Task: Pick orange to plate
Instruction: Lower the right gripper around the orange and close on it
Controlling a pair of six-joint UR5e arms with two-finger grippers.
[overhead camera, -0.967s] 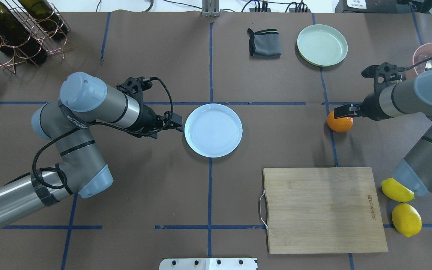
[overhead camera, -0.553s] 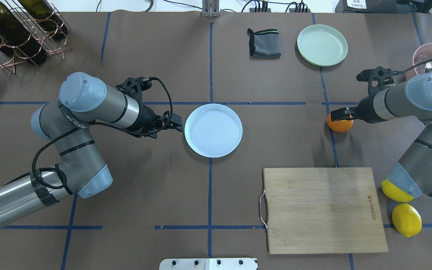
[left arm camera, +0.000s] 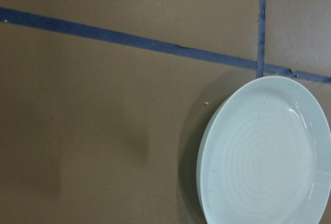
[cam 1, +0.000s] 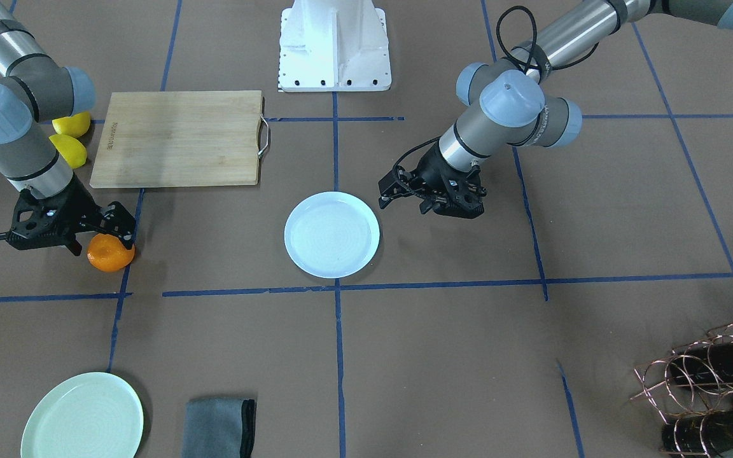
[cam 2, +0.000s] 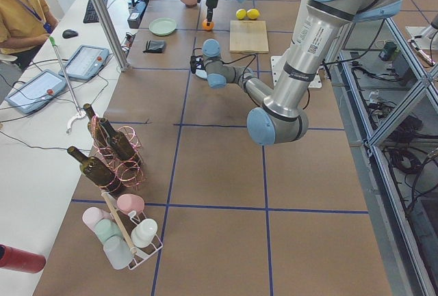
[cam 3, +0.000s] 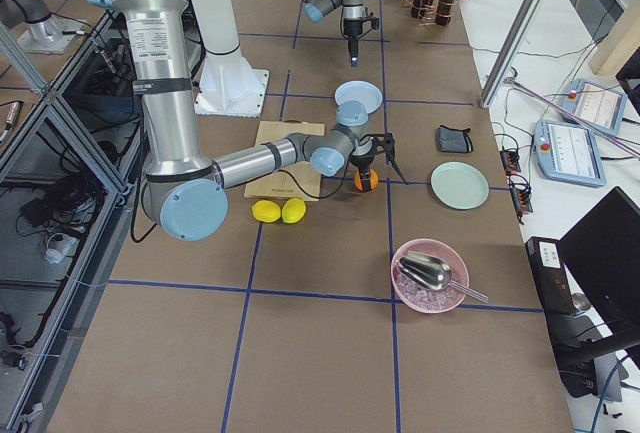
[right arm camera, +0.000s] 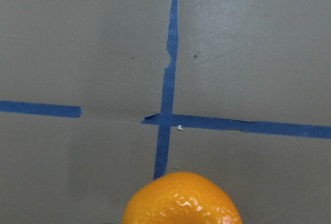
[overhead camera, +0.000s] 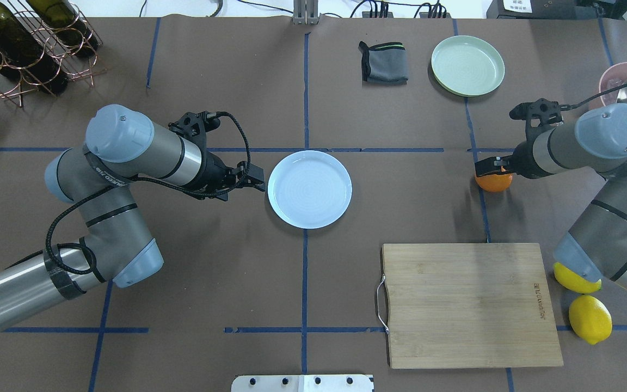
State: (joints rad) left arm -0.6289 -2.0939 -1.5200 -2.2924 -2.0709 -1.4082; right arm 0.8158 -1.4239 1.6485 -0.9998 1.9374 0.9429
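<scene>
While the small round orange [overhead camera: 493, 182] sits well to the robot's right of the round white plate [overhead camera: 309, 189], the right gripper [cam 1: 104, 243] straddles it, jaws spread (nothing gripped yet), leaving grasp, carry, placing.

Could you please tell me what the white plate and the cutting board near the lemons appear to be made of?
The plate: probably glazed ceramic, possibly melamine. It is smooth and softly glossy, bluish white, with faint concentric rings.
The cutting board: bamboo or a similar light wood, with parallel strip grain and a matte finish.
</scene>
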